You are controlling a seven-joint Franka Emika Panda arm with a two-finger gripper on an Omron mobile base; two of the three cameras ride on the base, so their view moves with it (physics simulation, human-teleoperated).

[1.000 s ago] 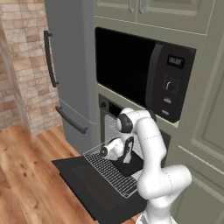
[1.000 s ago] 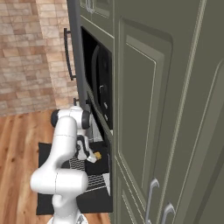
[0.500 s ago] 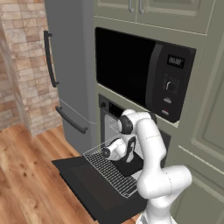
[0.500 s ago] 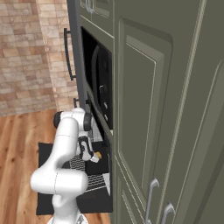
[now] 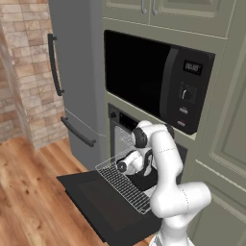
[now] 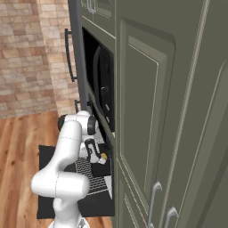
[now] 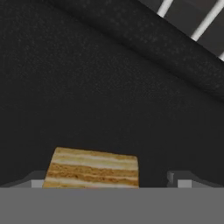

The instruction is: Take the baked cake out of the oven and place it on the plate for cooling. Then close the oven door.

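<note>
The cake (image 7: 92,168), a layered tan slice, lies on a dark baking tray (image 7: 109,87), and the same cake (image 6: 103,156) shows as a yellowish bit beside my hand. My gripper (image 7: 110,180) is open, with one fingertip on each side of the slice and no contact visible. The tray rests on the wire rack (image 5: 120,178), which is pulled out of the oven (image 5: 121,122) over the dropped-down oven door (image 5: 103,206). From behind, my gripper (image 5: 145,166) points down at the tray (image 5: 144,181). The plate is out of view.
A large black microwave (image 5: 153,77) sits right above the oven. The grey fridge (image 5: 77,72) stands to the left, and tall green-grey cabinet doors (image 6: 169,116) to the right. The wooden floor (image 5: 33,192) spreads in front of the open door.
My hand has dipped a little lower toward the tray. The jaws have stayed wide, and the rack has slid a little in toward the oven, but the door has not moved.
</note>
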